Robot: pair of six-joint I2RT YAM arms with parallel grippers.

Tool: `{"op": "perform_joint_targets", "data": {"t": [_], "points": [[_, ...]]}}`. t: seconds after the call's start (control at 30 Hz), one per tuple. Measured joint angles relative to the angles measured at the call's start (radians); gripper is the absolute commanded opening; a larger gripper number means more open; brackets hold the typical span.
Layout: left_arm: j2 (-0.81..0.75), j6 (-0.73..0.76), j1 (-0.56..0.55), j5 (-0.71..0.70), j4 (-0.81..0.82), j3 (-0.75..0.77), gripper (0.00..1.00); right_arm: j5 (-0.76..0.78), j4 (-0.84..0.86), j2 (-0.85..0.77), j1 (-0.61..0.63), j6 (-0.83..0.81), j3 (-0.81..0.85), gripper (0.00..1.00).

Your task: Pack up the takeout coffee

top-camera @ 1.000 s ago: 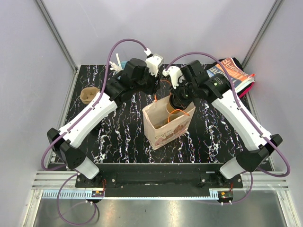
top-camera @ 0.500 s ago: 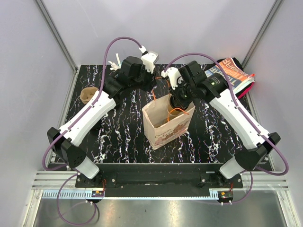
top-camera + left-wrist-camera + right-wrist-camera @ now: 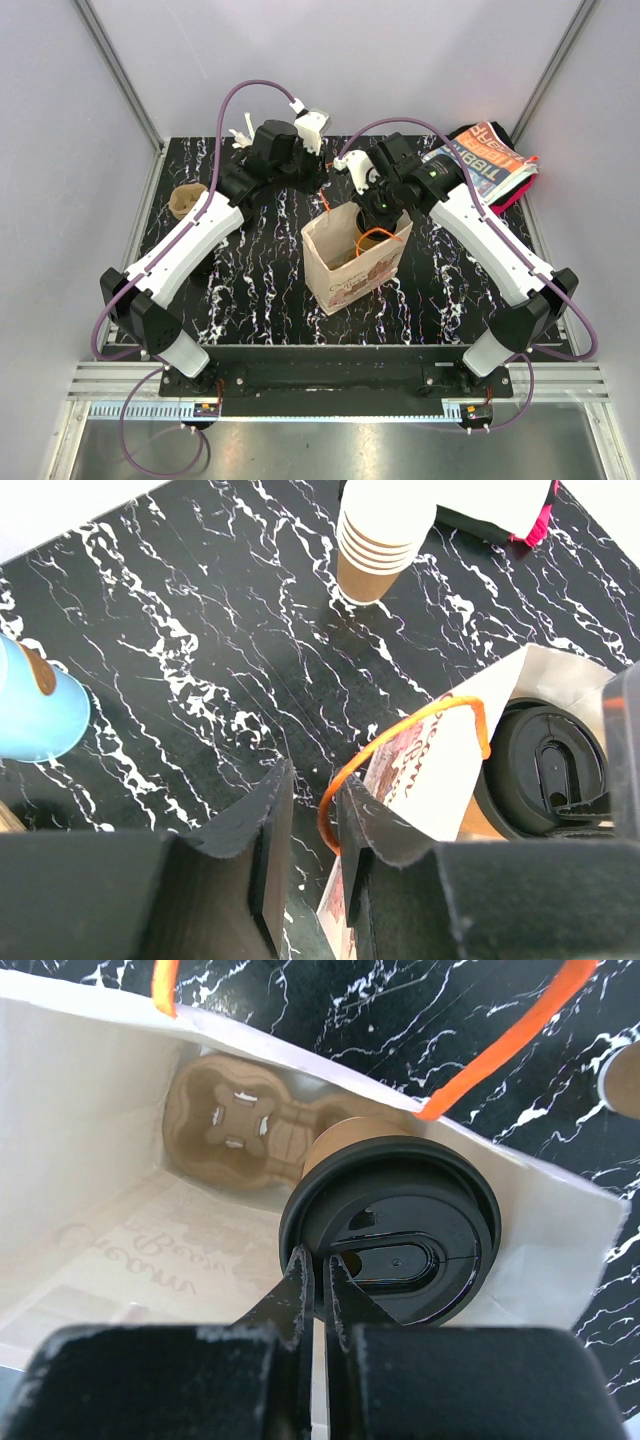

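While pinched at its lid rim by the right gripper [image 3: 317, 1262], the takeout coffee [image 3: 410, 1225] is held inside the paper bag [image 3: 110, 1110]; the orange handle [image 3: 420, 715] is straddled by the left gripper [image 3: 315, 780], clamping uncertain.

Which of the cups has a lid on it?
The coffee cup inside the paper bag: it alone wears a black lid; the stacked cups show none.
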Motion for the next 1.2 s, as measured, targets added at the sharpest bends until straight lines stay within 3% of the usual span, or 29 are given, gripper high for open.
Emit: {"op": "perform_joint_targets", "data": {"t": [1.2], "points": [[0.000, -0.024, 0.004, 0.037, 0.015, -0.023, 0.24, 0.006, 0.055, 0.013, 0.000, -0.034, -0.132, 0.00]]}}
